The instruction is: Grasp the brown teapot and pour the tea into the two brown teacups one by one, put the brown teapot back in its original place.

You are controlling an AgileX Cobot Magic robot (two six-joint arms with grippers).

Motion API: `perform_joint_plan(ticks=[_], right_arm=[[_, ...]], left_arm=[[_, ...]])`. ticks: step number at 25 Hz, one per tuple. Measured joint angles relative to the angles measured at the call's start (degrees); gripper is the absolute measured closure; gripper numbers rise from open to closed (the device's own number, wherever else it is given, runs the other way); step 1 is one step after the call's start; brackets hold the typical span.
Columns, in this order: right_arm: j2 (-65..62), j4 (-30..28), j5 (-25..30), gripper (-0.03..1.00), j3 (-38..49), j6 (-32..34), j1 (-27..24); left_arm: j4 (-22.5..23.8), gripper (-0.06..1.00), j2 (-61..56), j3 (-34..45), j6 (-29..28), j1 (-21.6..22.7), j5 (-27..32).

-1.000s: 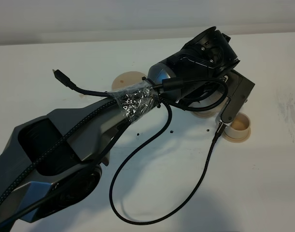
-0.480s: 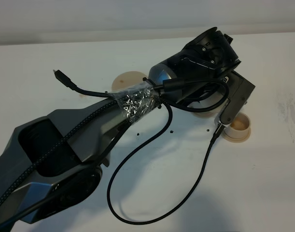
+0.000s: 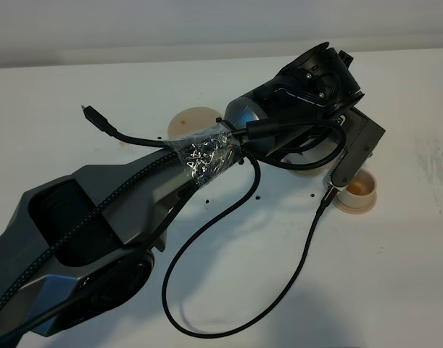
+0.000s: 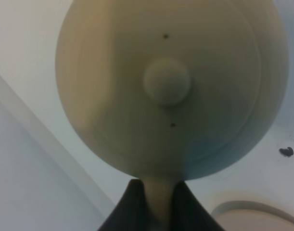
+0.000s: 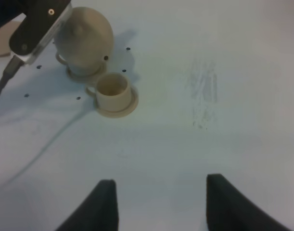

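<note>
The left arm (image 3: 98,217) comes up from the near left corner of the desk (image 3: 395,290) and reaches across toward the middle right. A black cable (image 3: 310,239) loops under it onto the bare top. The right gripper (image 5: 161,204) hovers over bare desk, facing the tea set, its fingers spread wide with nothing between them.

Nearest of the set, toward the right edge, the near cup (image 5: 112,90) stands upright on its small saucer (image 5: 129,108). From above its inside looks brownish. Just beyond it the teapot (image 5: 86,38) hangs over the far cup (image 5: 61,58), hiding all but the handle and the rim of the far saucer (image 5: 84,73). The left gripper (image 4: 158,192) has its fingers (image 4: 132,207) clamped on the teapot's handle, with the lid knob facing the wrist camera. Whether tea is flowing, I cannot tell.

Black specks (image 5: 128,48) dot the desk around the cups. Farther on, toward the far edge, the big saucer (image 3: 196,119) lies flat, apart from the teapot, its near side hidden by the arm.
</note>
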Motion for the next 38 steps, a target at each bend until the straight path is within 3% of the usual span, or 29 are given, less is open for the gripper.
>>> perform_joint_plan(ticks=[38], right_arm=[[0.0, 0.0, 0.0, 0.56, 0.0, 0.0, 0.0]], left_arm=[[0.2, 0.86, 0.0, 0.0, 1.6, 0.0, -2.1]])
